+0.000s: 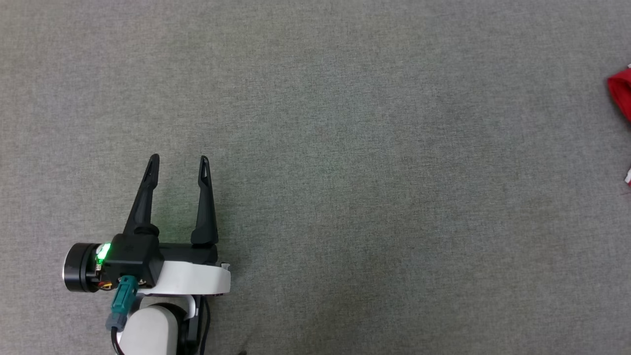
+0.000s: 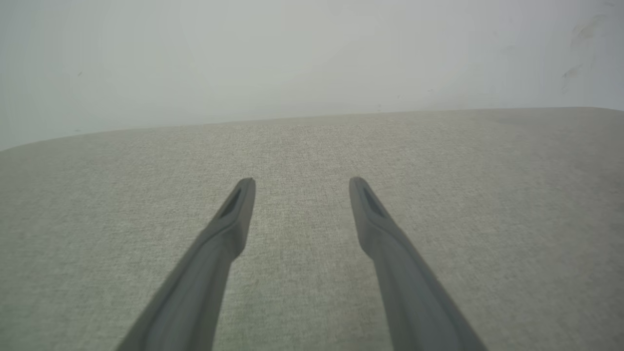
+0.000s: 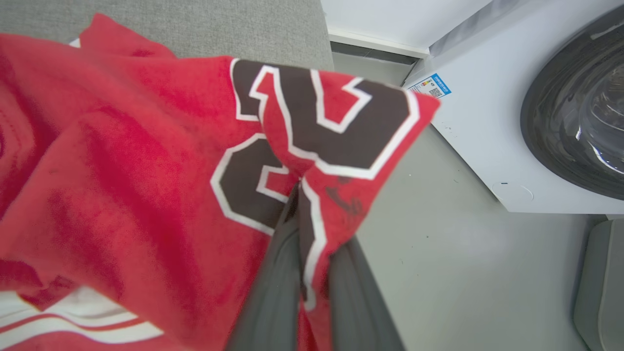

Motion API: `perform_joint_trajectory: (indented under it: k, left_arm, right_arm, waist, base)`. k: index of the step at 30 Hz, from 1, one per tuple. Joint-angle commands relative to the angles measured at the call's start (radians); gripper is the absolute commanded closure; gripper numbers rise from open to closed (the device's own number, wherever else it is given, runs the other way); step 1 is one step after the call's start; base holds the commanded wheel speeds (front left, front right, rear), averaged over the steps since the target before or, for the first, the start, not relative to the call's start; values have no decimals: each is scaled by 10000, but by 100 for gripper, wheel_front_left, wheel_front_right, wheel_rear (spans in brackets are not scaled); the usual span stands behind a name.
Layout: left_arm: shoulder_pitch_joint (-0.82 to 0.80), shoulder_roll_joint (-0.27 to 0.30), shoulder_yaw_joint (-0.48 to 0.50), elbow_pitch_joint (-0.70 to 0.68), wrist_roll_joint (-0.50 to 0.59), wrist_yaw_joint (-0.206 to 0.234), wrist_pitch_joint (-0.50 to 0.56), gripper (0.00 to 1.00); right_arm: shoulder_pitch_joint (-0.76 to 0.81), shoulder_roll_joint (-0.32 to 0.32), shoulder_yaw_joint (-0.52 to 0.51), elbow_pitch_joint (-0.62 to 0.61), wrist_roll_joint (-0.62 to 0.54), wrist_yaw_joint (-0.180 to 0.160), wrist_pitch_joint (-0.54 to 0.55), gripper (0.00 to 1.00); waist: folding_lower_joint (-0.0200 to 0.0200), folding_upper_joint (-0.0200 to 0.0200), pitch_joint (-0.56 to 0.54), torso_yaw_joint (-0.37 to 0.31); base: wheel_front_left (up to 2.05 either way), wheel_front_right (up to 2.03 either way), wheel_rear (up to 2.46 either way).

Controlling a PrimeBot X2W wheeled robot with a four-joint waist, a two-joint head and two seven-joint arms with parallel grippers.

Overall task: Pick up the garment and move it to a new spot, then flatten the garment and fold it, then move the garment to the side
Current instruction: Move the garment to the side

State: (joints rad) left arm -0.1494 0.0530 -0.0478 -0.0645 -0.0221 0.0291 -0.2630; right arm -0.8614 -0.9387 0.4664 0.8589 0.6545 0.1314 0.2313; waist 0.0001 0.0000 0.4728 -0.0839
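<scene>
The garment is a red jersey with black, white-edged numerals, bunched up over the grey surface in the right wrist view. My right gripper is shut on a fold of the garment at the numerals, with cloth pinched between the two dark fingers. A small red corner of the garment pokes in at the right edge of the head view. My left gripper hovers open over bare grey fabric at the lower left, nothing between its fingers.
A grey fabric surface spans the head view. Beyond its edge in the right wrist view lie a pale floor and a white washing machine with a dark round door. A pale wall rises behind the surface.
</scene>
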Motion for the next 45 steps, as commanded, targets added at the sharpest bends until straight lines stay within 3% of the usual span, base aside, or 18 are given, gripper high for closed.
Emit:
perform_joint_trajectory:
  k: [1,2,3,4,5,12,16,22,25,33,39,45]
  left_arm:
    - [-93,20,38,-3,20,-4,-23,0]
    - [-117,17,38,8,21,-7,-23,0]
    - [-135,16,41,27,16,1,-23,0]
    - [-140,15,43,42,3,16,-23,0]
    - [-134,15,46,59,-12,29,-23,0]
    - [185,-4,2,203,-89,118,-23,0]
    - [440,-12,-58,265,-160,205,-23,0]
    - [884,-21,-40,262,-248,342,-23,0]
    - [1114,-23,-34,262,-304,419,-23,0]
    - [1722,-26,92,292,-414,467,-23,0]
    - [2030,-30,136,430,-458,376,-23,0]
    - [2229,-31,150,550,-497,344,-23,0]
  right_arm:
    - [-171,167,-40,170,-79,-16,-100,100]
    - [-263,208,-110,313,-166,-17,-191,100]
    - [-336,278,-188,457,-256,-17,-279,87]
    - [-368,376,-235,601,-359,-17,-355,35]
    - [-426,430,-290,759,-511,-17,-489,0]
    - [-643,870,-563,1210,-1569,-17,-1718,0]
    - [-544,1144,-938,1141,-2126,-16,-3011,0]
    - [-293,1875,-2113,584,-3221,-16,-4780,0]
    - [164,2470,-3052,-359,-3838,-16,-4951,0]
    - [3333,5020,-5558,-5258,-5451,-16,-4962,0]
    - [5554,6868,-6032,-7458,-5940,-14,-4958,0]
    - [7225,8082,-5982,-8176,-6015,-14,-4959,0]
  waist:
    - [-1,0,26,25]
    - [-1,0,34,33]
    - [-1,0,24,41]
    - [-1,0,-3,47]
    - [-1,0,-47,57]
    - [-1,0,-672,117]
    - [-1,0,-1224,177]
    - [-1,0,-1909,289]
    - [-1,0,-2262,396]
    - [-1,0,-3113,745]
    - [-1,0,-3602,1067]
    - [-1,0,-3937,1291]
  base:
    - [0,0,0]
    - [0,0,0]
    - [0,0,0]
    - [0,0,0]
    - [0,0,0]
    - [0,0,0]
    - [0,0,0]
    - [0,0,0]
    - [0,0,0]
    - [0,0,0]
    - [0,0,0]
    - [0,0,0]
